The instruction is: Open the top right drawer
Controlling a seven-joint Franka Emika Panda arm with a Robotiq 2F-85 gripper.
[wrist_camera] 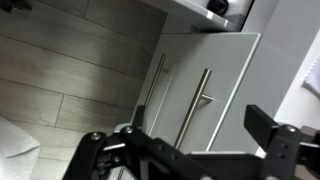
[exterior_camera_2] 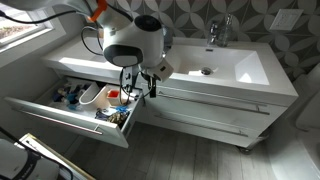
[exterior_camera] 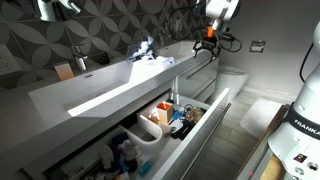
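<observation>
The top right drawer (exterior_camera_2: 222, 92) is a shallow light-grey front just under the white countertop, and it looks closed. In an exterior view it lies at the far end of the vanity (exterior_camera: 197, 62). My gripper (exterior_camera_2: 143, 88) hangs in front of the vanity, at the left end of that front, beside the open deep drawer. It also shows in the other exterior view (exterior_camera: 207, 44). In the wrist view my gripper (wrist_camera: 200, 125) is open and empty. It faces grey drawer fronts (wrist_camera: 215, 70) with long bar handles. I cannot tell whether it touches them.
A deep drawer (exterior_camera_2: 60, 118) (exterior_camera: 205, 120) stands pulled out, with a white bin (exterior_camera: 150, 126) and bottles (exterior_camera: 175, 108) inside. A faucet (exterior_camera_2: 215, 30) and basin sit on the counter. A wooden floor (wrist_camera: 70, 70) lies below. The robot base (exterior_camera: 300, 130) is nearby.
</observation>
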